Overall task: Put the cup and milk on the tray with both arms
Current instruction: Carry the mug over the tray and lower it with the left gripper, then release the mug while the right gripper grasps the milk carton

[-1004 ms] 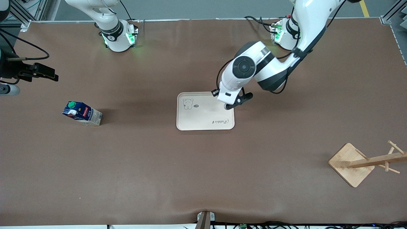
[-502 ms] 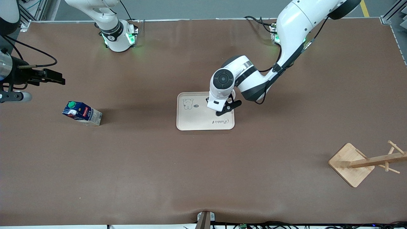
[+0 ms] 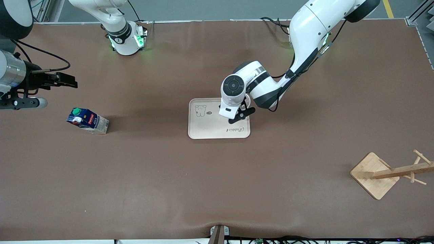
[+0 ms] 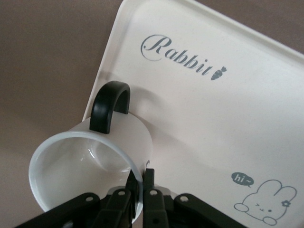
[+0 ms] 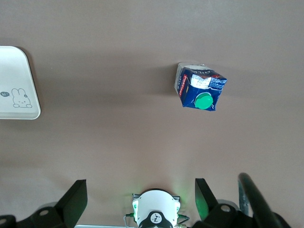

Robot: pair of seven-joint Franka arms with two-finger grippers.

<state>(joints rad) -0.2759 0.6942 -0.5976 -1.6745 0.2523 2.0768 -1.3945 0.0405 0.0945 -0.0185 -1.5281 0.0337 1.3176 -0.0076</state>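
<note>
The left gripper [image 4: 137,190] pinches the rim of the cup [image 4: 90,166] over the tray [image 3: 206,130], while the right gripper [image 5: 137,199] hangs with fingers spread above the table, near the milk [image 3: 87,121]

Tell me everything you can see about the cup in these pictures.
The cup is a glossy white mug with a black handle and looks empty. The left gripper holds it by the rim, one finger inside and one outside, over the tray near the corner beside the "Rabbit" script. It appears tilted. Whether its base touches the tray cannot be told. In the front view the arm hides most of it.
</note>
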